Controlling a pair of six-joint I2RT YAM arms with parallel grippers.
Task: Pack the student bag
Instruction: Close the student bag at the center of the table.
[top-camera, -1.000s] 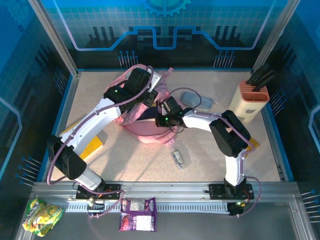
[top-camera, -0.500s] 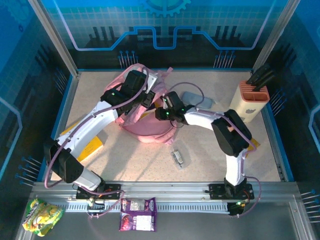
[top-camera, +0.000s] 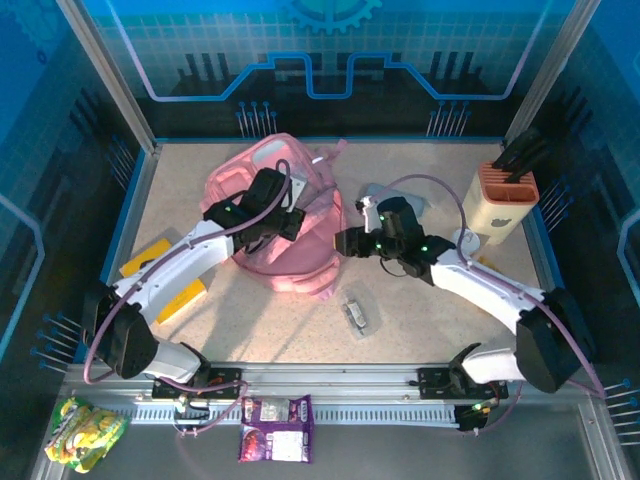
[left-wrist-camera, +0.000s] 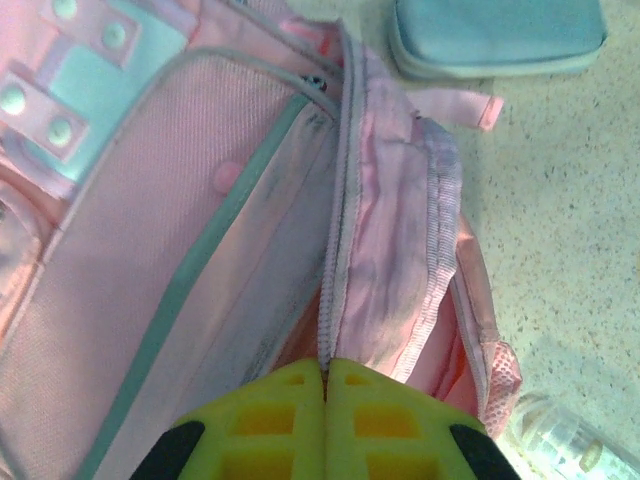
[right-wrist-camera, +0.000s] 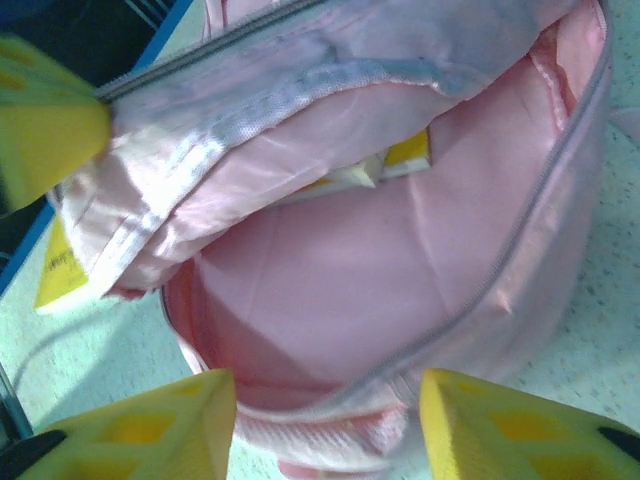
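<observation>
Where the student bag (top-camera: 300, 265) lies slumped mid-table, toward the far side of the table (top-camera: 430, 300), its main mouth gapes open and a yellow-edged flat item (right-wrist-camera: 408, 150) shows inside. The left end effector (left-wrist-camera: 325, 400) is pressed together, pinching the bag's zip edge. The right end effector (right-wrist-camera: 330, 400) is spread apart at the mouth's right rim. A grey pencil case (left-wrist-camera: 495, 35) lies just to the right of the bag.
</observation>
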